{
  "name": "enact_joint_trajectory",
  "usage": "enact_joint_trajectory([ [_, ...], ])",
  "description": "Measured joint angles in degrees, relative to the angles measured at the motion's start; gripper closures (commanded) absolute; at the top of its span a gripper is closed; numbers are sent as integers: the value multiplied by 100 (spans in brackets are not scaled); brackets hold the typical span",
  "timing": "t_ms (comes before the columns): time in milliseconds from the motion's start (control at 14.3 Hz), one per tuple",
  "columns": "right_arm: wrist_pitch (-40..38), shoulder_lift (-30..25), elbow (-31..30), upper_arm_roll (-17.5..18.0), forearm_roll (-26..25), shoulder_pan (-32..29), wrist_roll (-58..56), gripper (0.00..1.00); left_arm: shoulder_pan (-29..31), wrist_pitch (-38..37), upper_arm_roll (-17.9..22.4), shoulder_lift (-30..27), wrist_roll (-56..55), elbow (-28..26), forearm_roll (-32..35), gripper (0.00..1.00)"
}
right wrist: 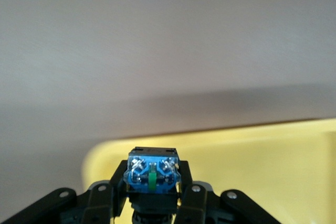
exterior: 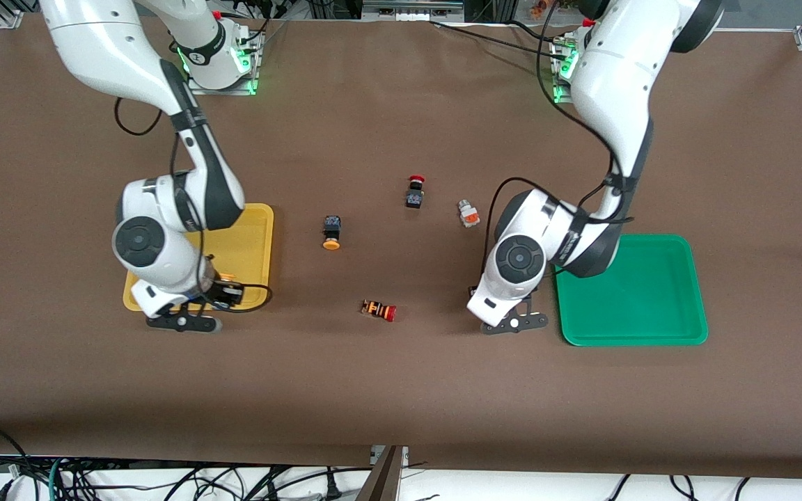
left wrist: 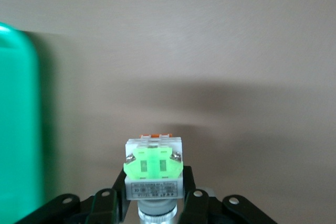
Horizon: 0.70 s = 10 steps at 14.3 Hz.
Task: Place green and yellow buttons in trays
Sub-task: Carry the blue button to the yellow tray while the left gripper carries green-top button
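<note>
My right gripper (right wrist: 152, 190) is shut on a black-bodied button (right wrist: 152, 174) with its blue terminal end showing. In the front view it (exterior: 216, 289) hangs over the near corner of the yellow tray (exterior: 251, 229), and the button's orange cap (exterior: 227, 278) peeks out. My left gripper (left wrist: 154, 192) is shut on a white-bodied button with a green face (left wrist: 153, 165). It (exterior: 502, 306) hangs over the mat beside the green tray (exterior: 638, 292), toward the right arm's end. On the mat lie a black-bodied yellow-capped button (exterior: 332, 232) and a white-bodied orange-faced button (exterior: 468, 213).
A black-bodied red-capped button (exterior: 415, 191) stands mid-table, farther from the front camera. An orange-and-black striped red-capped button (exterior: 379, 309) lies nearer. The green tray's edge (left wrist: 18, 129) shows in the left wrist view and the yellow tray's floor (right wrist: 252, 156) in the right wrist view.
</note>
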Motion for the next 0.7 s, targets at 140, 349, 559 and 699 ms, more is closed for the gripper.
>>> enact_joint_trajectory([
  [140,270,-234,-560,-10,11,-349,-501,94,139,-775,232,-338,1070,-1,3,100],
  [349,927,-532,-1520,-10,14,-602,-789,91,779,-1163,324,-495,2632,-167,4,100],
  [559,1533,-707,-2247,24,14,-592,-795,0,1343,-430,315,-476,3522,-876,3,100],
  [699,1636,-767,-2420,37,14,-588,-794,0,1552,621,287,-495,3797,-1608,3,1],
])
